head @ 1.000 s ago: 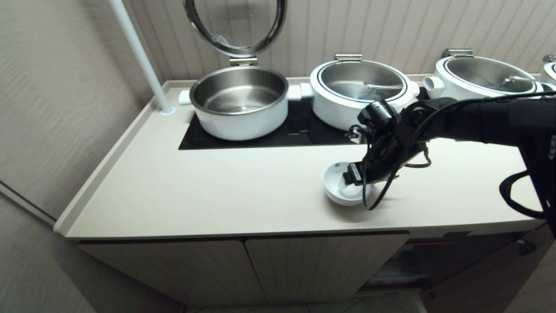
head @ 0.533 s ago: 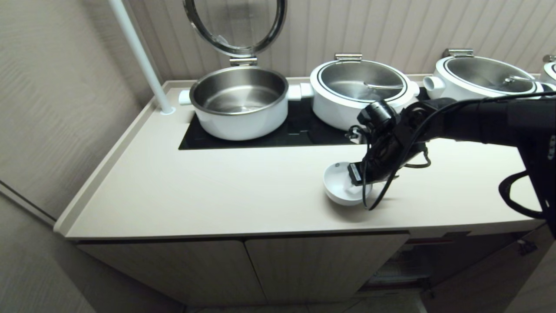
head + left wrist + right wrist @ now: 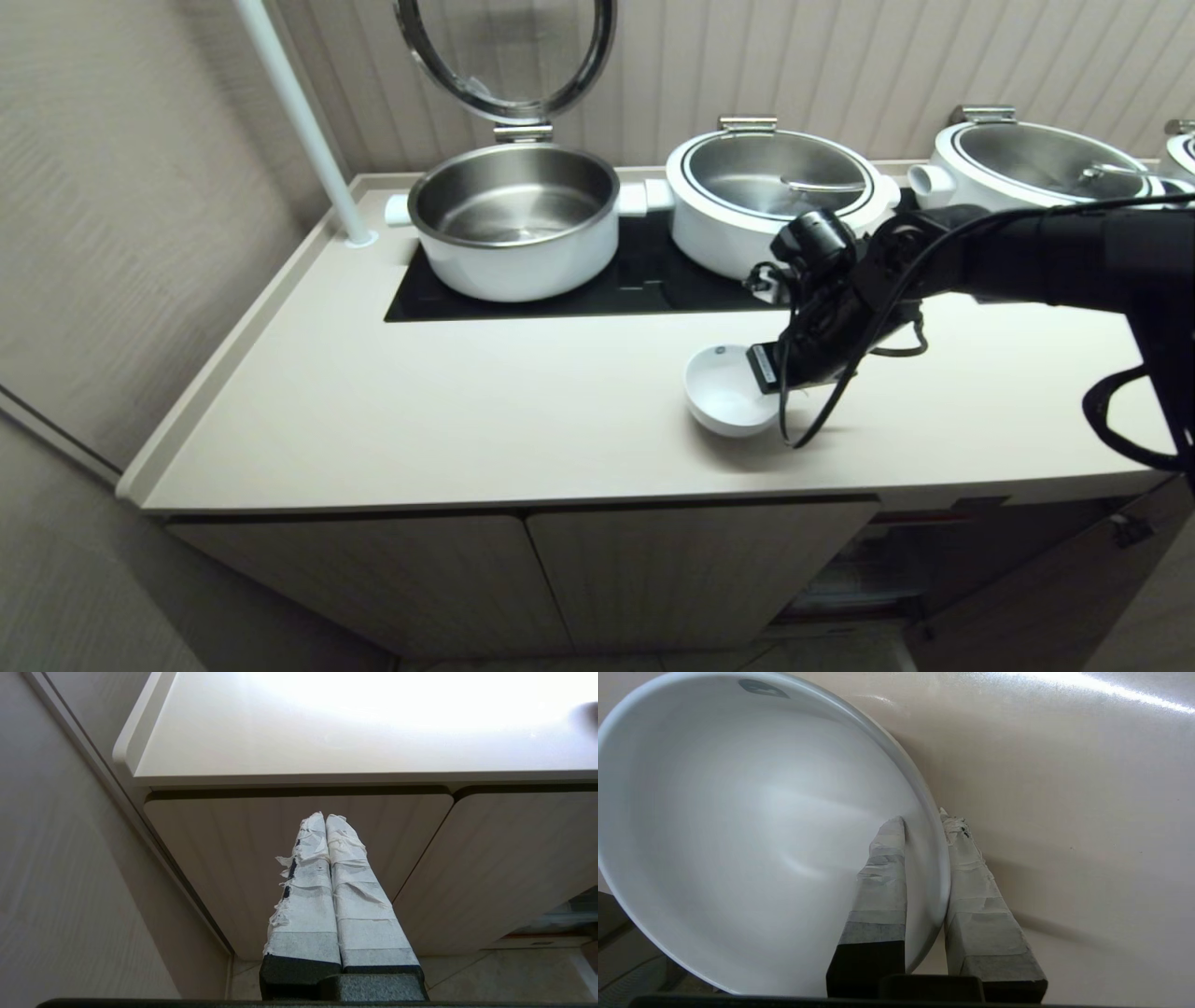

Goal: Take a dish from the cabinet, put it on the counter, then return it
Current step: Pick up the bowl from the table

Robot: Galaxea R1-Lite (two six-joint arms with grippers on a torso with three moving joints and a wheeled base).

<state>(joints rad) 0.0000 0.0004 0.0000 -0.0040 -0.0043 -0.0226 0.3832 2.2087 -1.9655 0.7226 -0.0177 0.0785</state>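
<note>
- Dish sits on the bench, near the front edge and just in front of the black inset panel; it looks tilted, its far rim raised toward the right pincer.
- Right pincer is clamped on the dish's rim: in the right wrist view one taped finger lies inside the bowl and the other against its outer wall, the rim pinched between them.
- Judged from this, the step in hand is picking the dish back up for its return to the cabinet.
- To do it well, the lift should go straight up and slowly; a rim pinch on smooth ceramic could let the bowl swing or slip, so the wrist ought to stay level.
- Left pincer hangs low in front of the cabinet doors, fingers pressed together and empty.
- Two large pots stand on the panel just behind the arm, a third further right; a backward swing could hit them.
- A white pole rises at the bench's back left corner, well apart.
- Cabinet's opening shows at the lower right, below the arm; the bench's front rim must be passed on the way down.
</note>
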